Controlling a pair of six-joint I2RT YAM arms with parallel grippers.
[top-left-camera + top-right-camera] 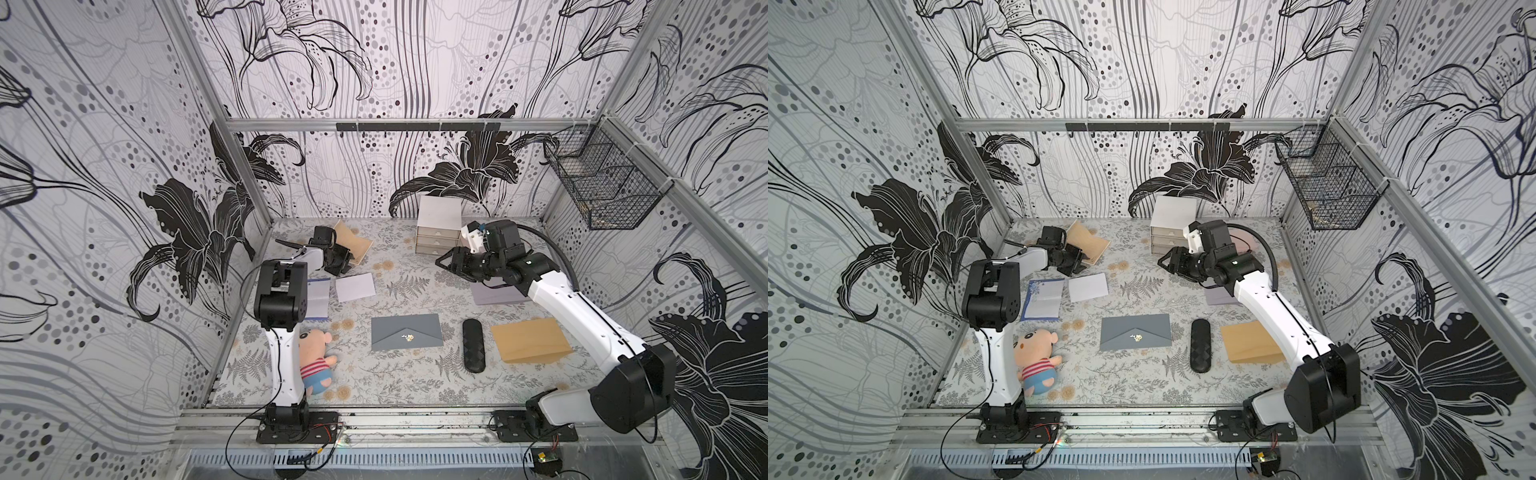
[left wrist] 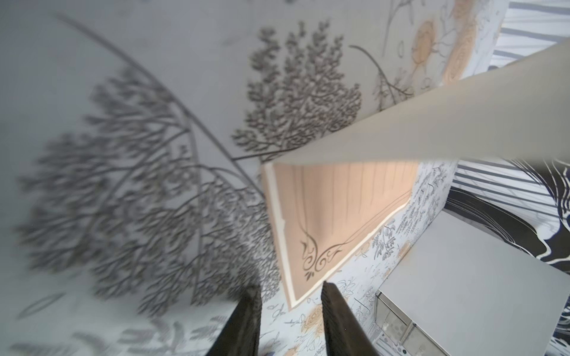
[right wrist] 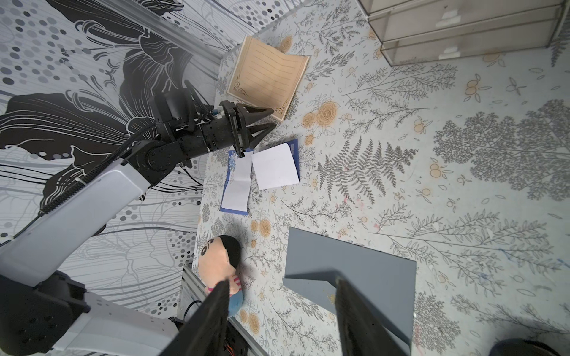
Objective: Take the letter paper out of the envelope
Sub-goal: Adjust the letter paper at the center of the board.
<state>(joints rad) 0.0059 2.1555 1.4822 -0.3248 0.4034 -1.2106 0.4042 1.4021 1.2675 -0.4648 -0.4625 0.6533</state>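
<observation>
A tan lined letter paper (image 1: 354, 245) (image 3: 266, 78) lies half curled at the back left of the table. My left gripper (image 1: 345, 266) (image 2: 291, 286) (image 3: 271, 118) stands open at the paper's near corner with nothing between its fingers. A grey envelope (image 1: 406, 332) (image 1: 1136, 332) lies shut at the table's middle. A brown envelope (image 1: 530, 340) lies to its right, and a lavender envelope (image 1: 496, 293) sits partly under the right arm. My right gripper (image 1: 441, 262) (image 3: 282, 286) hangs open and empty in the air in front of the drawer cabinet.
A white sheet (image 1: 355, 286) and a blue-bordered sheet (image 1: 1043, 299) lie near the left arm. A plush doll (image 1: 316, 357) lies front left, and a black case (image 1: 473, 345) lies between the grey and brown envelopes. A white drawer cabinet (image 1: 438, 228) stands at the back, and a wire basket (image 1: 602, 187) hangs on the right wall.
</observation>
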